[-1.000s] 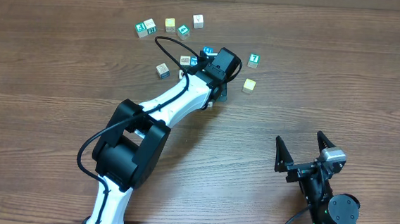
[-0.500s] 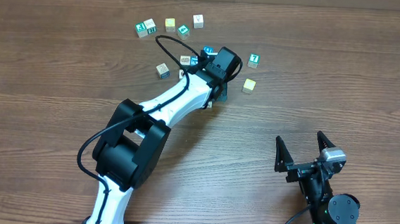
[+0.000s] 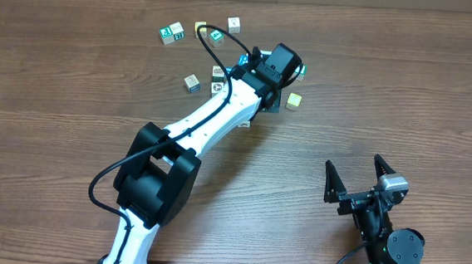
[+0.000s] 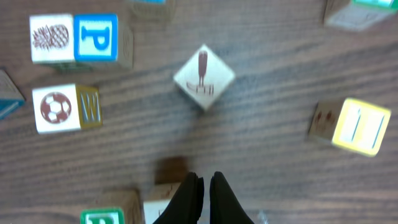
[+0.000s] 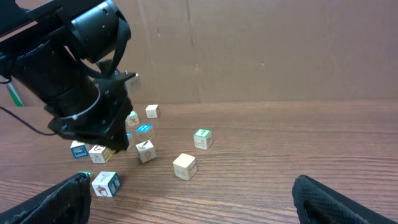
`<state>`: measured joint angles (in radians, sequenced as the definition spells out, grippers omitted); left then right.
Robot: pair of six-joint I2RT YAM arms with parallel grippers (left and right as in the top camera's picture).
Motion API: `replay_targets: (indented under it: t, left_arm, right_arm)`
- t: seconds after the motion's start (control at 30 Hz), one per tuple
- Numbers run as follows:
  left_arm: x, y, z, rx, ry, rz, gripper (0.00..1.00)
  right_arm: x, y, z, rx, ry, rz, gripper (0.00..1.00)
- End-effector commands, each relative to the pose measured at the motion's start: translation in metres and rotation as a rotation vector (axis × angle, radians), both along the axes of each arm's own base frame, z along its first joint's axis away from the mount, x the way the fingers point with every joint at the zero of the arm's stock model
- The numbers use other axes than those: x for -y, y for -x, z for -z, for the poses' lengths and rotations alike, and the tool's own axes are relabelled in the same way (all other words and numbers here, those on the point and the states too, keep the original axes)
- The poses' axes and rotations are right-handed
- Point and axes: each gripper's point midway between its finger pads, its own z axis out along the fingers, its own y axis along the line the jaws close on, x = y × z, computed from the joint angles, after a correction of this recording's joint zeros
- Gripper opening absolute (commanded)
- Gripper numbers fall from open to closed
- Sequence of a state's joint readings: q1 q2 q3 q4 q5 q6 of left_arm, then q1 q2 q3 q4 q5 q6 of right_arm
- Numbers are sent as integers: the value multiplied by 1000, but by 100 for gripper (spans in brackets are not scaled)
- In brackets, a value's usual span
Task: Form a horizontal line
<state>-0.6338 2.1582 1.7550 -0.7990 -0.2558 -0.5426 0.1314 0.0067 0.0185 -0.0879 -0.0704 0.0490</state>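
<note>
**Left arm swings right onto the "T" cube; no line formed yet**

Compared with half a second ago, the left arm has swung right and a little farther out. Its wrist housing sat between the blue cube and the green "T" cube. It now covers most of that "T" cube from overhead. No cube appears to have shifted, so I judge this an approach and the row is not yet begun.

Along the far edge, from the left, lie a touching teal-and-green pair, a far yellow cube, a green-lettered cube and the white cube with a red mark. Nearer the robot sit a pale cube and two patterned cubes, then the blue cube. The letters are too small to read from above, so I cannot tell which green cube carries the "R".

Next comes the left gripper. Its fingertips are pressed together and pinch nothing, over the bare wooden table. Closed like this, it looks set to push rather than pick.

In the right wrist view, the green "T" cube sits flat, a green letter on a pale face, just clear of the gripper. The pale yellow cube lies near it on the robot's side, not touching and slightly turned. Both are well apart from the far-edge cubes, so the line's pieces are scattered.

At the near right, the right gripper stands spread wide and empty, well apart from every cube.
</note>
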Motion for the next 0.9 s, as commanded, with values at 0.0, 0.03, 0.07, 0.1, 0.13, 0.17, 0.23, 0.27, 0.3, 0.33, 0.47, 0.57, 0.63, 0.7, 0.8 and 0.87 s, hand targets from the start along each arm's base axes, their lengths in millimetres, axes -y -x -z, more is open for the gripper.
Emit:
replay_targets:
  t: [0.0,0.03,0.07,0.1,0.13,0.17,0.23,0.27,0.3,0.33,0.47,0.57,0.63,0.7,0.8,0.87]
  left_arm:
    - [2,2,-11,-1,15,6,4]
    - [1,2,-17,7,17,4,4]
    - [-3,1,-26,23,22,-3,4]
    - [-7,-1,-36,42,23,-12,4]
    - [-14,-4,-49,69,19,-25,4]
    - [-22,-6,-62,96,10,-34,4]
    - [-40,-9,-85,133,-4,-50,4]
    - [-48,-9,-93,140,-6,-51,4]
    - [-58,-9,-100,143,-9,-61,4]
    - [-69,-9,-107,143,-14,-74,4]
    - [-111,-2,-119,114,-33,-143,5]
    - [-132,5,-120,96,-42,-177,4]
    - [-143,12,-118,92,-45,-193,5]
    - [-151,18,-113,97,-41,-200,4]
    - [-153,26,-102,92,-3,-175,4]
    - [-152,31,-93,73,35,-151,4]
  right_arm:
    - [2,-1,3,1,4,11,100]
    - [2,-1,3,1,4,11,100]
    - [2,-1,3,1,4,11,100]
    - [2,-1,3,1,4,11,100]
    - [2,-1,3,1,4,11,100]
    - [2,-1,3,1,4,11,100]
    - [2,-1,3,1,4,11,100]
    - [2,-1,3,1,4,11,100]
    - [2,-1,3,1,4,11,100]
    - [2,-1,3,1,4,11,100]
    - [2,-1,3,1,4,11,100]
    - [2,-1,3,1,4,11,100]
    - [2,-1,3,1,4,11,100]
    - [2,-1,3,1,4,11,100]
    - [2,-1,3,1,4,11,100]
    - [2,-1,3,1,4,11,100]
